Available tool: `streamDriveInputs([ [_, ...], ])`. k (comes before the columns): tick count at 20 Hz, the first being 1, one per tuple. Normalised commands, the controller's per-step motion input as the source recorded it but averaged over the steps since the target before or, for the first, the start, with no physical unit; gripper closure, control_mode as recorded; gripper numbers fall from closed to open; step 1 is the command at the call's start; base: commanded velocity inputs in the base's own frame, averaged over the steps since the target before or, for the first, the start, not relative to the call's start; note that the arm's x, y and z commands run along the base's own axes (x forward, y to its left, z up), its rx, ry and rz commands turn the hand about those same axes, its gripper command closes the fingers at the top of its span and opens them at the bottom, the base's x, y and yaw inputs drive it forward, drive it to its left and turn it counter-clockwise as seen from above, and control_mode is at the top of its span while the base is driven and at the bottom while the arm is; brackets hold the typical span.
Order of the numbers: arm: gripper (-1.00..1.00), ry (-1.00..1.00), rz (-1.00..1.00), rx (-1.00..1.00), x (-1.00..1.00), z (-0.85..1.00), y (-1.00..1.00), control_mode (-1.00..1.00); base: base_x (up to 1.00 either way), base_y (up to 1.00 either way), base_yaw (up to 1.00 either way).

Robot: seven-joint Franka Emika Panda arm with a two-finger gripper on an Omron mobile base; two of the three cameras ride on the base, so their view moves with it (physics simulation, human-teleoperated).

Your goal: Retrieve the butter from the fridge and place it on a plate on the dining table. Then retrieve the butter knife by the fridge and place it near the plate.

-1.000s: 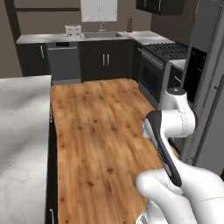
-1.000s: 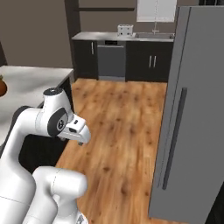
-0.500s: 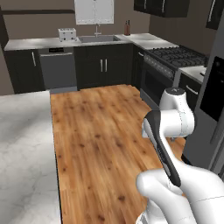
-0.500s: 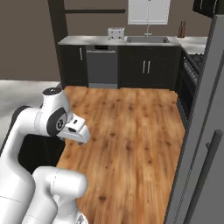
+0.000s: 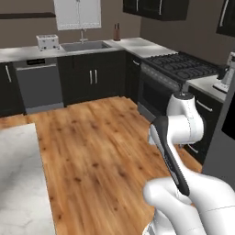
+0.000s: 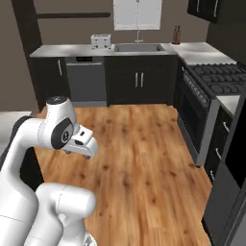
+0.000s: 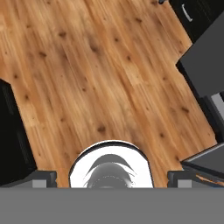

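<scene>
The gripper (image 7: 112,181) hangs folded in close to the robot's own body with its jaws spread as wide as they go and nothing between them; the two dark fingertips (image 7: 43,178) sit far apart at the bottom of the hand view. Directly ahead of the open jaws lies bare wooden floor (image 7: 100,74), with black cabinet fronts off to either side. The fridge (image 6: 229,192) stands to the gripper's right, well apart from it, showing as a tall grey-and-black slab at the edge of both base views. The marble top of the dining table (image 5: 18,183) lies on the gripper's left, across the floor. Farther ahead, well beyond the jaws, run black cabinets under a grey counter with a sink (image 6: 138,47), a white toaster (image 6: 101,40) and a dishwasher (image 6: 85,79), and a black stove (image 5: 181,66) sits along the right-hand wall.
</scene>
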Motion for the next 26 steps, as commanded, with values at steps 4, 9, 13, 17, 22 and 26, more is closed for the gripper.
streamDriveInputs([
  [4, -1.00, 0.00, 0.00, 0.00, 0.00, 0.00, 0.00, 1.00, 1.00, 0.09, -0.35],
  [9, -1.00, 0.00, 0.00, 0.00, 0.00, 0.00, 0.00, 1.00, 1.00, 0.01, -0.35],
  [13, -1.00, 0.00, 0.00, 0.00, 0.00, 0.00, 0.00, 1.00, 1.00, -0.04, -0.31],
  [17, -1.00, 0.00, 0.00, 0.00, 0.00, 0.00, 0.00, 1.00, 1.00, -0.11, -0.30],
  [22, -1.00, 0.00, 0.00, 0.00, 0.00, 0.00, 0.00, 1.00, 1.00, -0.03, -0.33],
  [26, -1.00, 0.00, 0.00, 0.00, 0.00, 0.00, 0.00, 1.00, 1.00, 0.00, -0.42],
])
